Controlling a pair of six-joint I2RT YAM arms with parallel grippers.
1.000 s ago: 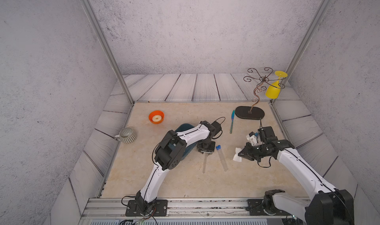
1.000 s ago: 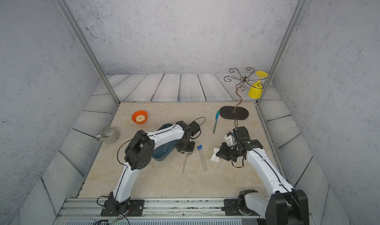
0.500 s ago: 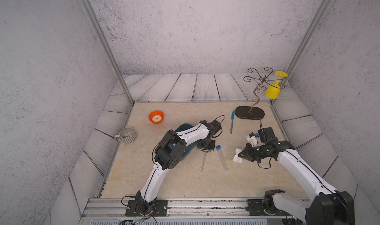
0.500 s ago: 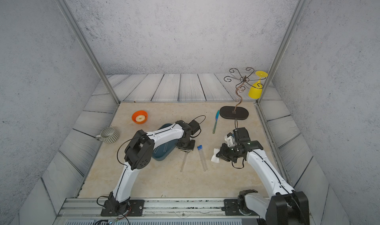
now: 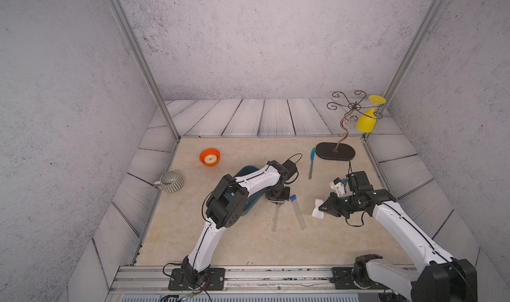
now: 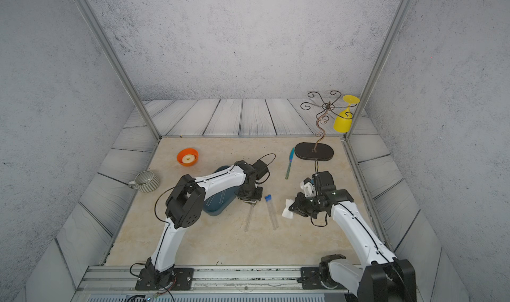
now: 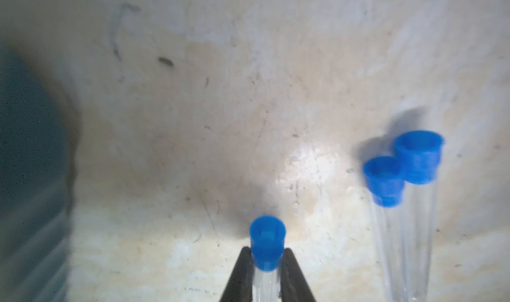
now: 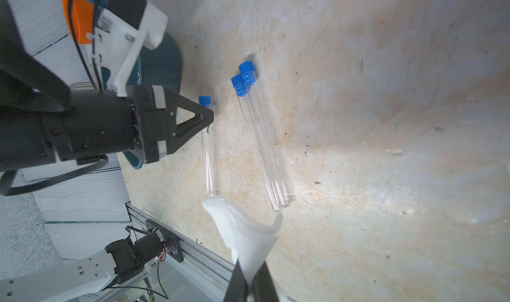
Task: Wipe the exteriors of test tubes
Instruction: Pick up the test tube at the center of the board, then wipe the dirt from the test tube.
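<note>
— What are we holding?
— One tube (image 8: 209, 154), lying on the desk (image 5: 248, 245), with our left hand (image 7: 266, 256) pinched tight just under its blue cap (image 7: 267, 240). Two more tubes (image 8: 263, 148) lie side by side just beside it.
— And our right hand (image 8: 251, 267)?
— Clamped on a white cloth (image 8: 245, 231), near those tubes' round ends.

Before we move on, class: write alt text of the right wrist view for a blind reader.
The right gripper pinches a white wipe over a beige tabletop. Beyond, the left gripper grips one blue-capped test tube; two more tubes lie side by side.
</note>
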